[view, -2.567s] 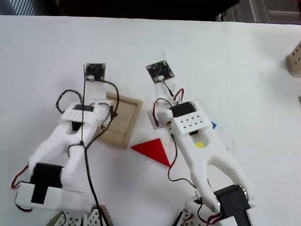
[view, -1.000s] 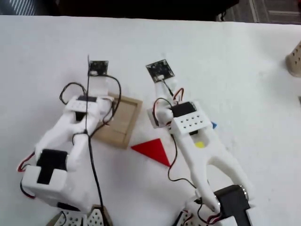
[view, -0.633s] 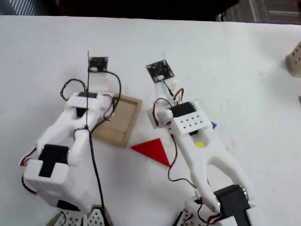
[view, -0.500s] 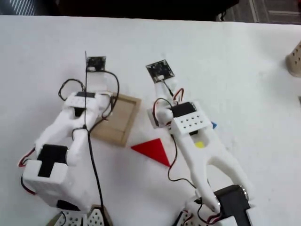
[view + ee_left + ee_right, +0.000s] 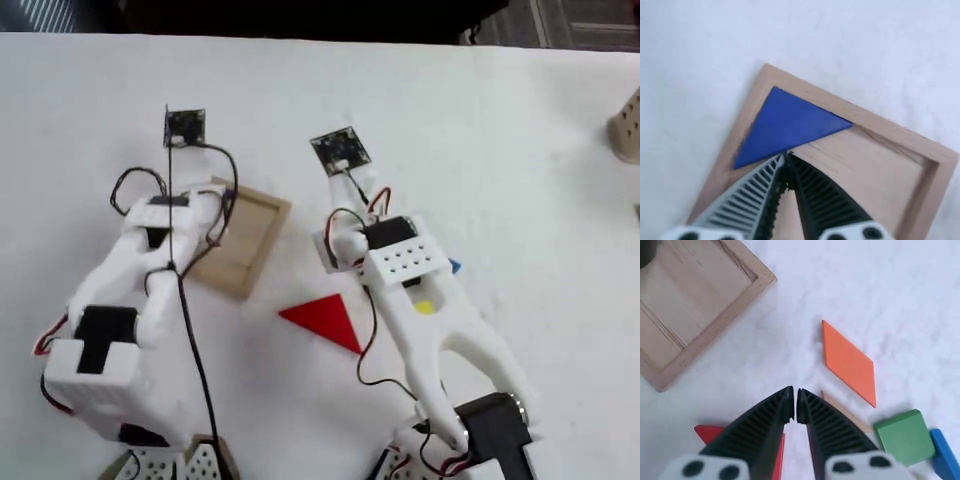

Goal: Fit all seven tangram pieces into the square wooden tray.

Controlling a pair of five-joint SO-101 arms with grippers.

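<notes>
Tangram packing looks to be at its opening step, with one piece seated and six to go. A blue triangle (image 5: pixel 785 125) lies inside the square wooden tray (image 5: pixel 890 132), its right angle tucked into one corner and its two short sides along the walls. The left gripper (image 5: pixel 786 160) has its fingers pressed together with nothing between them, the tips resting against the middle of the triangle's long edge, as if seating it. The other pieces lie loose on the white table (image 5: pixel 480 120): a red triangle (image 5: pixel 325 318) between the two arms, and an orange parallelogram (image 5: pixel 849 362), a green square (image 5: pixel 905 436) and a small blue piece (image 5: pixel 945 452) near the right gripper (image 5: pixel 795 392). A yellow piece (image 5: pixel 425 307) peeks out from under the right arm. The right gripper hangs over bare table beside the orange parallelogram, fingers together and empty. The next move probably calls for spreading one gripper's fingers, picking the red triangle and setting its long edge against the blue one's.
</notes>
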